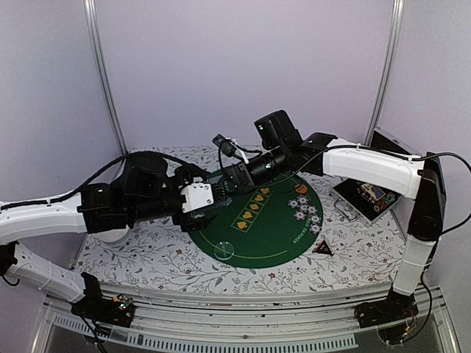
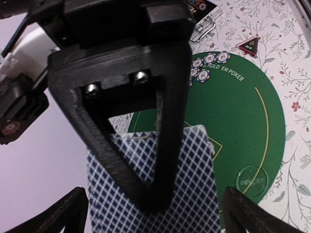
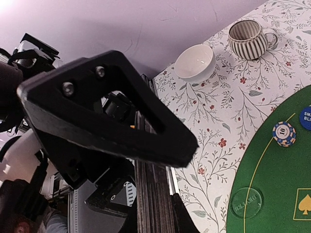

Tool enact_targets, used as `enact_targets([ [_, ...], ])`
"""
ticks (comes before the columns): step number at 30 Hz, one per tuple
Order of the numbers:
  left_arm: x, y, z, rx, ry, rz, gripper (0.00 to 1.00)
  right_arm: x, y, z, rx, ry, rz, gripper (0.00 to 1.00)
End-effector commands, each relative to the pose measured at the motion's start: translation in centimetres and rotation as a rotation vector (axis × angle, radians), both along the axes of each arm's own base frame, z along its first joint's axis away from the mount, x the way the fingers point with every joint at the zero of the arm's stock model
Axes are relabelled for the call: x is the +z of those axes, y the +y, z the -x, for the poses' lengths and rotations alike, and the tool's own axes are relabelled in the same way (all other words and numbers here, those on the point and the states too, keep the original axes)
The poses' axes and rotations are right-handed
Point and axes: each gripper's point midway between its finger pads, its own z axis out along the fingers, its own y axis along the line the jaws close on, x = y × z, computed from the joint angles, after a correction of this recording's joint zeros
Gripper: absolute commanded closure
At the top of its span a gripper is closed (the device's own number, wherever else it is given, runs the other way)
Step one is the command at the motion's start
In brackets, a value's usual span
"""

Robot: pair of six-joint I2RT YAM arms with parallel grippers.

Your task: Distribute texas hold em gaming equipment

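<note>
Right gripper (image 3: 160, 184) clenched on card deck (image 2: 194, 194) above far-left edge of green mat (image 1: 272, 235). Left gripper (image 2: 155, 216) released, fingers spread either side of deck.

Legible: "HOLD 'EM POKER" printed on green mat (image 2: 233, 121); "10" on striped chip (image 3: 284, 134); cut-off "SMA / BLI" on blue button (image 3: 306, 118); spade symbol on mat.

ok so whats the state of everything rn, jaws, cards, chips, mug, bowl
left jaws: wide open, one on each side of the cards
right jaws: shut on the cards
cards: clamped, blue backs showing
poker chips: lying flat in a cluster on the green mat
mug: upright
bowl: upright, looks empty
</note>
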Motion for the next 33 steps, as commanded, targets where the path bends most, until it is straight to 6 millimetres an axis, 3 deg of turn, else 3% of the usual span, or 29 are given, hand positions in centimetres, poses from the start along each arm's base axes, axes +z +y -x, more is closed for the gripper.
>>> enact_targets([
  [1, -0.1, -0.4, -0.1, -0.012, 0.074, 0.022, 0.04, 1.8, 0.6, 0.8, 0.045, 0.000, -0.043, 0.98],
  [7, 0.3, 0.6, -2.2, 0.103, 0.054, 0.022, 0.19, 1.8, 0.9, 1.1, 0.055, 0.009, -0.043, 0.99],
  [15, 1.4, 0.2, -0.8, 0.046, 0.101, 0.102, 0.34, 1.8, 1.0, 0.8, 0.039, 0.001, -0.037, 0.96],
  [21, 1.9, 0.5, -0.5, 0.039, 0.094, 0.130, 0.36, 1.3, 1.2, 0.0, 0.003, -0.002, -0.019, 0.82],
  [27, 1.9, 0.5, -0.4, 0.037, 0.097, 0.130, 0.37, 1.2, 1.4, -0.5, -0.023, -0.007, -0.011, 0.55],
  [33, 1.7, 0.6, -0.4, 0.037, 0.102, 0.126, 0.39, 0.7, 0.8, -1.4, -0.075, -0.034, 0.029, 0.47],
])
